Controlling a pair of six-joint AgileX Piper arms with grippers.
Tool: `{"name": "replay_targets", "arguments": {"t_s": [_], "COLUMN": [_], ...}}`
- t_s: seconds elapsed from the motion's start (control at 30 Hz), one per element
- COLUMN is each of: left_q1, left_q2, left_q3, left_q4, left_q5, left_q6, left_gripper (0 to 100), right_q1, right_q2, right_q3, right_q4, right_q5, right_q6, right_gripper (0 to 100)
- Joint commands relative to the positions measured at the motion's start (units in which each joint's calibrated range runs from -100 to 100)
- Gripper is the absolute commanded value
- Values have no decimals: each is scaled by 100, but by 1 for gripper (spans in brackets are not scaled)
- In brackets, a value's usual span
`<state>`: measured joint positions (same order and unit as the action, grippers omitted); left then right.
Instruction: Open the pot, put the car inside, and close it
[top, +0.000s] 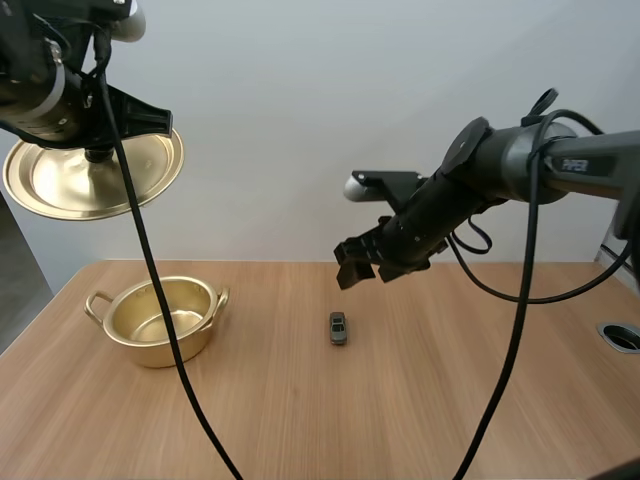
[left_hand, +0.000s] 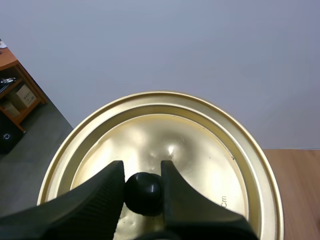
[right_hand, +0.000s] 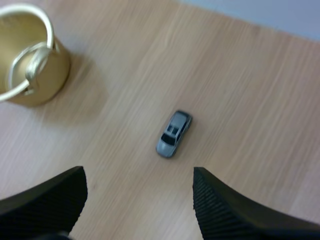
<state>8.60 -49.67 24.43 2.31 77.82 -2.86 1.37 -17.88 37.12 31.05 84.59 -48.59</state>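
Note:
A gold pot (top: 160, 320) stands open on the left of the wooden table, seen too in the right wrist view (right_hand: 25, 55). Its gold lid (top: 95, 175) hangs high above and left of it; my left gripper (left_hand: 143, 192) is shut on the lid's black knob (left_hand: 143, 194), the lid (left_hand: 165, 150) spreading under the fingers. A small grey toy car (top: 338, 327) lies on the table's middle. My right gripper (top: 362, 265) hovers open above and a little behind the car (right_hand: 173, 133), which lies on the wood just ahead of its spread fingers (right_hand: 225, 210).
A round grommet hole (top: 622, 336) sits at the table's right edge. Bare wood lies between pot and car and toward the front edge.

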Motion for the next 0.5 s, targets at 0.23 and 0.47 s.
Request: {"name": "replay_targets", "arguments": {"t_s": [0.23,0.47], "left_q1": [-4,-4], "left_q2": [-905,-905], "left_q3": [-7,-7], "left_q4": [-373,-376], "left_q5": [1423,1560], "left_q6": [247,228], "left_gripper": [0,0], "right_q1": [-2,5], "right_q2": [1234,1576], "right_q3": [0,-5], "right_q4": [178,193], "right_q5": [297,-681], "right_q6": [-97,-219], "right_gripper": [100,100]}}
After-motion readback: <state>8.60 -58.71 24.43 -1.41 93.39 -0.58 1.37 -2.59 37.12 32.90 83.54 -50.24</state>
